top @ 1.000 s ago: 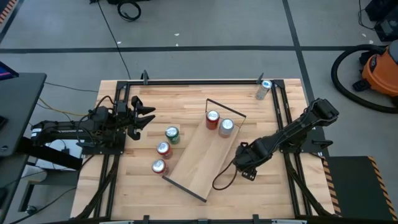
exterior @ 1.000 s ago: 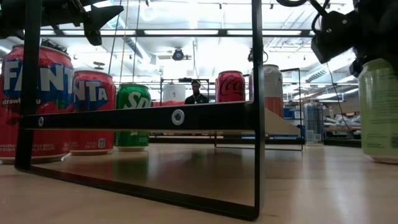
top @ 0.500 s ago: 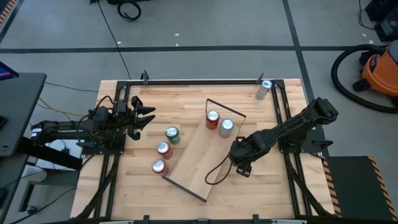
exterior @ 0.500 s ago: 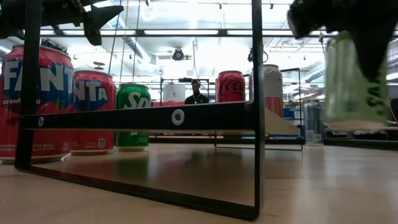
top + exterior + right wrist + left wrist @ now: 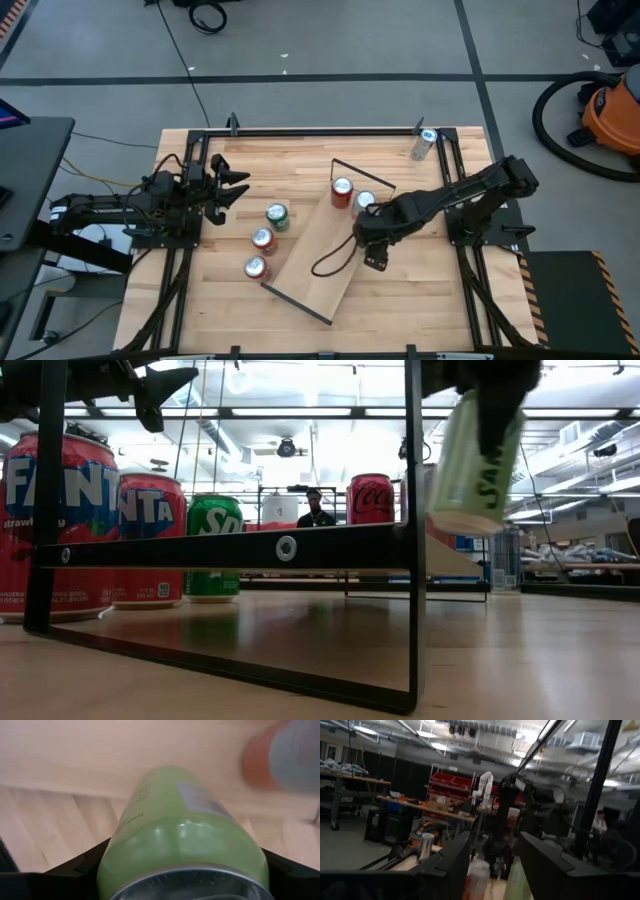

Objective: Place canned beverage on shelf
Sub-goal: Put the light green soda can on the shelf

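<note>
**Above the shelf, a pale green can in the air**

At the table's left edge our left gripper point(image 5: 232, 187) waited, fingers partly apart and empty. Three cans point(image 5: 263, 239) stood beside the shelf point(image 5: 318, 250), perhaps awaiting their turn. Further right, our right gripper point(image 5: 368, 228) clasped the pale green can point(image 5: 470, 455) above the board, near two cans point(image 5: 352, 196) already placed.
</note>
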You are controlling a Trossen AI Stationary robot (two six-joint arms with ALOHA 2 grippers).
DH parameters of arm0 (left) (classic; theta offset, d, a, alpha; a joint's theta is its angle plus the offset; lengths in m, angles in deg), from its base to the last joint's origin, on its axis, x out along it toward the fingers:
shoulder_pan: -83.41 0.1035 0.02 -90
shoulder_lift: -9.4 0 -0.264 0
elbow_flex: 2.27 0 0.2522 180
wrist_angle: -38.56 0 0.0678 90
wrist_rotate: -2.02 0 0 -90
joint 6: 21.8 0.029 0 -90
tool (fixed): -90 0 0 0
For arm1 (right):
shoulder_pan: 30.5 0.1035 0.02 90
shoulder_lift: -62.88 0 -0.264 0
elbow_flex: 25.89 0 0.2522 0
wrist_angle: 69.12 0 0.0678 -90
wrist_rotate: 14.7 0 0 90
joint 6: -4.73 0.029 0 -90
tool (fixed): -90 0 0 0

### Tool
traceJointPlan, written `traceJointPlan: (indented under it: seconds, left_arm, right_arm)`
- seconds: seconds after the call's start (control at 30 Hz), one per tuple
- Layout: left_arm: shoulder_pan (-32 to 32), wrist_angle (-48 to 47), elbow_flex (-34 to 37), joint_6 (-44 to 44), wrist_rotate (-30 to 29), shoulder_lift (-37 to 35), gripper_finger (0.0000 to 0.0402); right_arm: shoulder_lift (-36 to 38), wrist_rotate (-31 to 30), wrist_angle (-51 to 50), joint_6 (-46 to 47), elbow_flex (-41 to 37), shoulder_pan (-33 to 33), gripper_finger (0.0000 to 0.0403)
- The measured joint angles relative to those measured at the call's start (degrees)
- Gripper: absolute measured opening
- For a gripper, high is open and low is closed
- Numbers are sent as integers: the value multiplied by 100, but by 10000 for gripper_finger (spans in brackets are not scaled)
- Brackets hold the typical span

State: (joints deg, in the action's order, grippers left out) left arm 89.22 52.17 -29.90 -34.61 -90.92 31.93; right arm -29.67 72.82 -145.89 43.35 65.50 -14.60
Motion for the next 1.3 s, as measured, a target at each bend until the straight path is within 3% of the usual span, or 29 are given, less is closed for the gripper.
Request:
traceJointPlan:
  seconds: [0.37,0.7,1.3]
  left_arm:
    - [-31,246,-7,-365,-13,142,176]
    - [-31,-1733,-977,-312,-9,757,176]
    - [-32,-1776,-1060,-104,7,1001,176]
  right_arm:
    - [-1135,-105,-631,-943,1315,-501,321]
    - [-2001,-88,-1119,-1646,2521,-961,321]
    - [-3387,221,-2167,-2312,4304,-1644,321]
